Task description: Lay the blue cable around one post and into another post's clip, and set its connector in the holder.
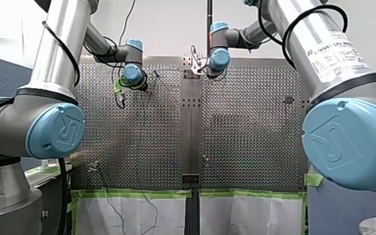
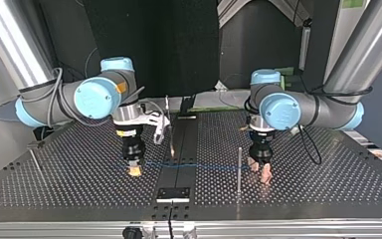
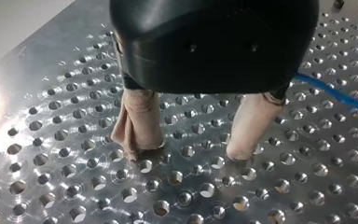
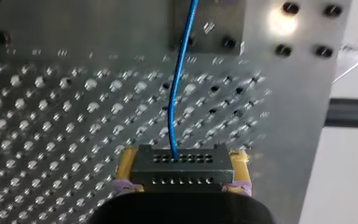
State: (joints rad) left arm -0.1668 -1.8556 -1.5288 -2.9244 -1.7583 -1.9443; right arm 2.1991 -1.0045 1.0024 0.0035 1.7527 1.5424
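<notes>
In the top view the thin blue cable (image 2: pixel 199 165) lies stretched across the table's middle strip. At the top view's left, my right gripper (image 2: pixel 135 170) is shut on the cable's black connector (image 4: pixel 182 169), held between yellow pads (image 4: pixel 127 163); the cable (image 4: pixel 179 93) runs to the right from it. My left gripper (image 2: pixel 261 172) stands at the cable's other end, close to an upright thin post (image 2: pixel 239 167). Its beige-padded fingers (image 3: pixel 140 121) are open, tips on the perforated plate, nothing between them. The cable (image 3: pixel 338 93) passes beside them.
A black plate (image 2: pixel 173 194) sits on the middle strip near the top view's front edge. A leaning thin rod (image 2: pixel 35 160) stands at that view's far left. A bracket (image 4: pixel 209 28) with screws lies ahead of the connector. Both arms (image 1: pixel 132 73) hang over the table.
</notes>
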